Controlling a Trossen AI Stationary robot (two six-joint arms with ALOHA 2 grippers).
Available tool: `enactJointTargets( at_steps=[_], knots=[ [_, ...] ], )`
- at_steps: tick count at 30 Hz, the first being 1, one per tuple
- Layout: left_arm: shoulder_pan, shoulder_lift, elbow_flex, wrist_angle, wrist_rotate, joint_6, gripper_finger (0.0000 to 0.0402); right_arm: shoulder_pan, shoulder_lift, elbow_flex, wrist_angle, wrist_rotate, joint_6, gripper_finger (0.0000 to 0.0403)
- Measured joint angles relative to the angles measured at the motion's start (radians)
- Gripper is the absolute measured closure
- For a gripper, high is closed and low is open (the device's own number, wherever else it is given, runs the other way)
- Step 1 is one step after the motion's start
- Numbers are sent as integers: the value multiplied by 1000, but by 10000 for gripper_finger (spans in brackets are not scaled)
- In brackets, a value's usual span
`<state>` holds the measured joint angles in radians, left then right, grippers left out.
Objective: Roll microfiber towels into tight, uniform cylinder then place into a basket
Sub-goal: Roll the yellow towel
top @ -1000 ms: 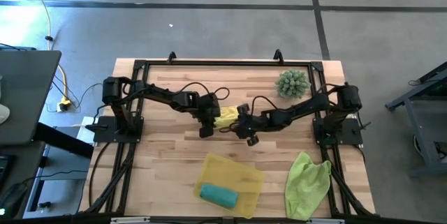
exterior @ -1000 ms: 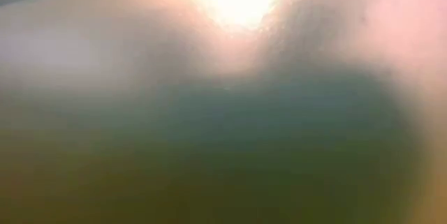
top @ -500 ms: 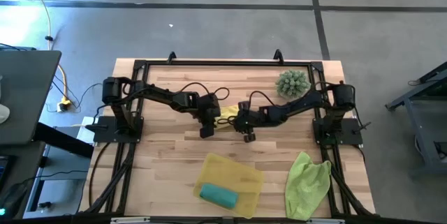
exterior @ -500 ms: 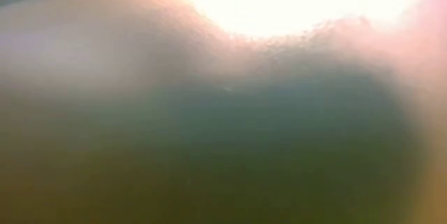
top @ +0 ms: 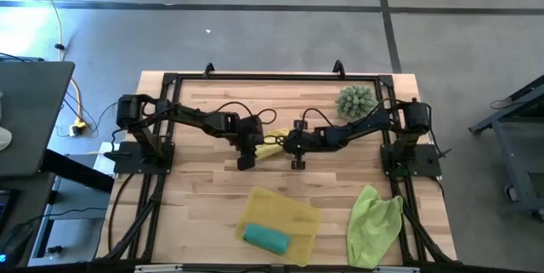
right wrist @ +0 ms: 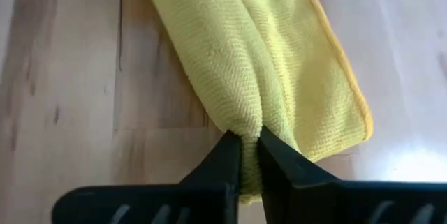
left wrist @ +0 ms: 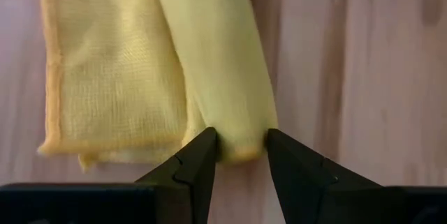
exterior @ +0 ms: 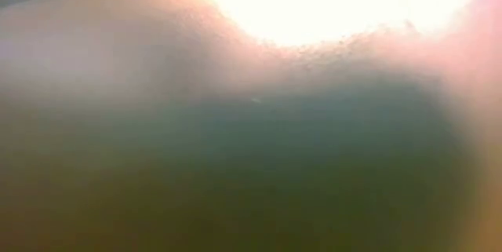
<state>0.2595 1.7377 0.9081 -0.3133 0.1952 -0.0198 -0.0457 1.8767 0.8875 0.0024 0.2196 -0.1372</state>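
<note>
While the left pincer [left wrist: 241,144] grips the yellow towel's [left wrist: 160,63] roll, the right pincer [right wrist: 250,147] pinches its other end.

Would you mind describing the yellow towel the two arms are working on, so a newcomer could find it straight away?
Start at the wooden table and look to its middle, where the two dark arms meet. Between the left gripper and the right gripper lies the yellow towel, partly rolled, each gripper pinching one end. The lime green towel lies loose at the near right; the teal roll sits in the basket.
</note>
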Motion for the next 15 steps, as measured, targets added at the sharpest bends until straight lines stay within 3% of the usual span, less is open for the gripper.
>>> enactJointTargets(
  at_steps=[8,12,15],
  knots=[
    [-83,-86,0,-16,-29,112,282,-93,-4,0,5,-317,246,399],
    [-157,-118,0,-15,-180,162,282,-154,0,-4,6,-544,387,400],
    [-218,-128,1,-9,-366,192,282,-190,3,-5,8,-690,497,401]
  ],
)
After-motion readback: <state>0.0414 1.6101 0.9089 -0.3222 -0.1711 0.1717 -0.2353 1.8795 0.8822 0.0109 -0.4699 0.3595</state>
